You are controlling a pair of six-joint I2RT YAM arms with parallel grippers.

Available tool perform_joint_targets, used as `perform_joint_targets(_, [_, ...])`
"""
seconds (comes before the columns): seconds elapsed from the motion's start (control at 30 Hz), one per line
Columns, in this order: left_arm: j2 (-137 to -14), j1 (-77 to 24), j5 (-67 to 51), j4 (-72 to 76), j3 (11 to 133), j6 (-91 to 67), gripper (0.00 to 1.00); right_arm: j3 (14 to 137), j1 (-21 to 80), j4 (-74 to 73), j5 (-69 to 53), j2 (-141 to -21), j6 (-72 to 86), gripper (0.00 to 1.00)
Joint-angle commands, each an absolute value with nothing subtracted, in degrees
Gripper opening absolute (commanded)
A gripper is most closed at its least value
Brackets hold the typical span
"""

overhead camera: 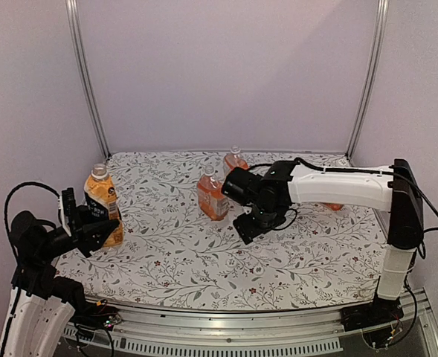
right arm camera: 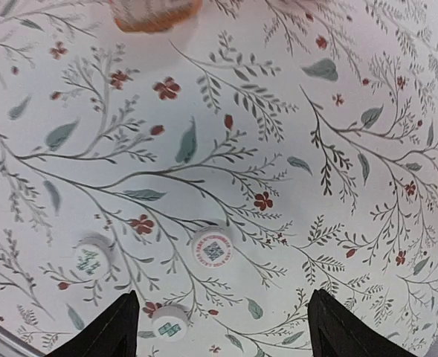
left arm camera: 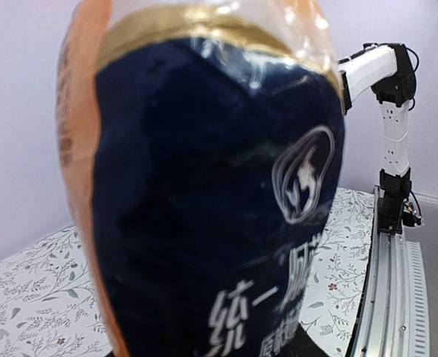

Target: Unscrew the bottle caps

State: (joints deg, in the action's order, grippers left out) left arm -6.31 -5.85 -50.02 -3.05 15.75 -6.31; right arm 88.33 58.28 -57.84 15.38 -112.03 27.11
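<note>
From above, the left gripper (overhead camera: 98, 225) is closed round the tall bottle (overhead camera: 101, 195), which stands at the left side of the cloth (overhead camera: 174, 253). The right gripper (overhead camera: 250, 223) hangs low beside two squat bottles (overhead camera: 213, 198). A fourth bottle (overhead camera: 335, 207) is mostly hidden behind the right arm. I cannot tell which tops are bare.

In the left wrist view, the tall bottle fills the picture, so no fingers show.

In the right wrist view, the fingers (right arm camera: 122, 327) are wide apart and empty. Three white caps (right arm camera: 213, 250) lie below on the cloth. I think the next job is to lift up, find a capped top and pinch it.
</note>
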Motion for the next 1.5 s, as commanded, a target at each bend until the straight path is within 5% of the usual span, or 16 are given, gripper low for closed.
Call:
perform_joint_targets(0.0, [-5.88,-5.18,-53.78,-0.98,14.33,-7.85,0.39,95.82,67.73,-45.82,18.60,-100.57,12.61,0.79])
perform_joint_targets(0.1, [-5.78,-5.19,-54.65,-1.09,14.24,-8.11,0.39,96.42,72.81,-28.50,5.37,-96.79,-1.24,0.83])
perform_joint_targets(0.23, [-5.71,-4.90,-54.86,-1.00,14.24,-8.09,0.39,102.14,73.50,-12.27,-6.40,-99.33,0.48,0.86])
perform_joint_targets(0.67, [-4.77,-4.77,-55.46,1.03,14.03,-8.02,0.39,133.69,75.73,-10.12,-5.75,-126.11,12.52,0.81])
perform_joint_targets(0.77, [-4.52,-4.73,-55.55,1.11,14.05,-8.00,0.39,133.68,75.68,-10.10,-7.36,-127.29,13.83,0.70])
perform_joint_targets(0.93, [-4.57,-4.81,-55.55,1.01,14.06,-8.01,0.39,132.68,75.73,-9.99,-8.34,-127.88,16.52,0.36])
perform_joint_targets(1.1, [-4.67,-4.83,-55.56,0.96,14.06,-8.00,0.39,131.01,75.76,-10.10,-9.68,-127.12,16.79,0.26])
perform_joint_targets(1.17, [-4.69,-4.83,-55.42,0.95,14.00,-8.11,0.47,130.09,75.63,-10.02,-9.83,-126.41,16.54,0.24])
perform_joint_targets(1.33, [-4.79,-4.76,-54.20,0.79,13.97,-8.52,0.98,125.12,75.07,-10.05,-5.98,-122.10,14.95,0.20])
perform_joint_targets(1.47, [-4.53,-4.70,-53.77,0.59,13.97,-8.66,1.00,116.00,73.50,-10.10,-1.13,-114.15,13.98,0.17])
